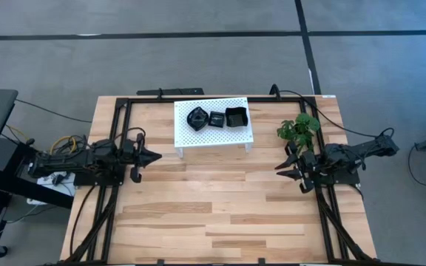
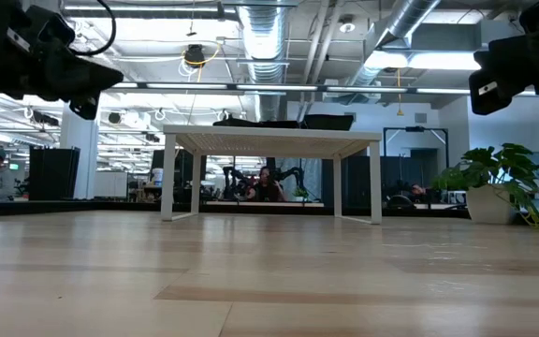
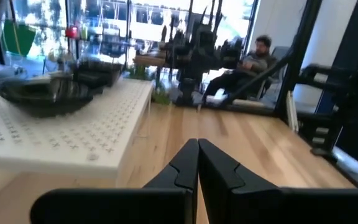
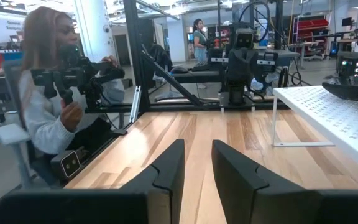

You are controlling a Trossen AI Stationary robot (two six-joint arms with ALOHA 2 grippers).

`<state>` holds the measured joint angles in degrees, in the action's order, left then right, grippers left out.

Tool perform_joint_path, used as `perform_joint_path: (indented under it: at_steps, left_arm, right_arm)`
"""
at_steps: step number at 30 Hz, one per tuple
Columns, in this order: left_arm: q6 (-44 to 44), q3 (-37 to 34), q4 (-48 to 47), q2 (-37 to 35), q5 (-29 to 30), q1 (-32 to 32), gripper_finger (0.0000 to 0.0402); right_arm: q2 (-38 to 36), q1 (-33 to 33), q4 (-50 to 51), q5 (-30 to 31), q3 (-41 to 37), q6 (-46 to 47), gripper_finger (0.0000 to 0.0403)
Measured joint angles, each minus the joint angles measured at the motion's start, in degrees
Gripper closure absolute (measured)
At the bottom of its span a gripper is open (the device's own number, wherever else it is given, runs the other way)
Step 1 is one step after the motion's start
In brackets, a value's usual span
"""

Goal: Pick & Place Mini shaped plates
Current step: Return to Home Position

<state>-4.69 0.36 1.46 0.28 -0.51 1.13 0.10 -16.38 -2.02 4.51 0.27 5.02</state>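
Three glossy black mini plates sit on the white perforated rack (image 1: 213,122) at the table's far middle: a rounded wavy one (image 1: 197,117), a small square one (image 1: 217,118) and a larger square one (image 1: 236,117). In the left wrist view the rounded plate (image 3: 45,93) rests flat on the rack's top. My left gripper (image 1: 156,157) hovers shut at the table's left side, pointing right, short of the rack. My right gripper (image 1: 281,170) hovers open at the right side, pointing left. Both hold nothing.
A small green plant (image 1: 299,129) stands at the table's right, just beyond my right gripper. A black frame (image 1: 117,118) borders the table. The rack stands on legs (image 2: 168,178) with space beneath. Bare wooden tabletop (image 1: 213,199) spreads across the near half. A person sits beyond the table's left edge (image 4: 48,99).
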Motion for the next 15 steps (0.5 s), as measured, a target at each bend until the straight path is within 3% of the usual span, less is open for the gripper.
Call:
perform_joint_path:
  at_steps: [15]
  left_arm:
    - [3.8, 0.0, -0.2, -0.3, 0.0, -0.4, 0.039]
  right_arm:
    - [0.0, 0.0, 0.3, 0.0, 0.0, 0.0, 0.0326]
